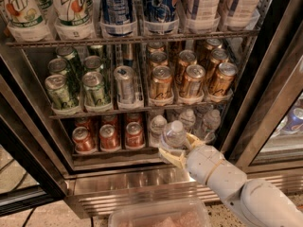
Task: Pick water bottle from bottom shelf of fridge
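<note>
Camera view looks into the open fridge (137, 189), where the hand (179, 148) reaches in at the front of the bottom shelf (118, 151). Its pale fingers (168, 157) close narrowly on either side of the water bottle (174, 134), holding it upright at the front of its lane. Just behind and to both sides of the hand stand more clear bottles (209, 121). Left of the hand, on the same shelf, are red cans (110, 137) in lanes. On the rack above the hand, gold cans (191, 81) fill clear trays, with green cans (94, 88) and a silver can (124, 82) further left. Below the hand runs the steel grille, then a clear plastic tub (158, 214) and speckled floor (47, 219).
</note>
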{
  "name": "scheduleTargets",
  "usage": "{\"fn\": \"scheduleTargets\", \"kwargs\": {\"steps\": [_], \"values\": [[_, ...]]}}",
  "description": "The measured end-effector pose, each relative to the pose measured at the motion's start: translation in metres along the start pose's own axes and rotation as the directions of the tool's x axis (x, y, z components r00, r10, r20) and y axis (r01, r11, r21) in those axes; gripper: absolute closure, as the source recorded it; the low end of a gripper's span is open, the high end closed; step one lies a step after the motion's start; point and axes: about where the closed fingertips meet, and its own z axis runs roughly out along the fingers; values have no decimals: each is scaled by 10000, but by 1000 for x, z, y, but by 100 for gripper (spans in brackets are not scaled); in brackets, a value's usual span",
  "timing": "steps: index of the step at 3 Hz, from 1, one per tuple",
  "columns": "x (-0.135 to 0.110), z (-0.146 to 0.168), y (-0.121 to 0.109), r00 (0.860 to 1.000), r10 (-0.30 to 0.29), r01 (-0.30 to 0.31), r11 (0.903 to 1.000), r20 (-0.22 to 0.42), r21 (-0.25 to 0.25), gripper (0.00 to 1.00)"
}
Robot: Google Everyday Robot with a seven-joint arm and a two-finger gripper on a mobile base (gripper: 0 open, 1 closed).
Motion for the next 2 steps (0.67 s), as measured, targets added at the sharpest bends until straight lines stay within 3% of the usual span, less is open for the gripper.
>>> {"fn": "scheduleTargets", "kwargs": {"steps": [1,2], "values": [[-2,2,-4,9999,130,-133,9988,-54,-478,100],[-9,6,-26,9991,282,-323,9907,-329,-1324,100]]}}
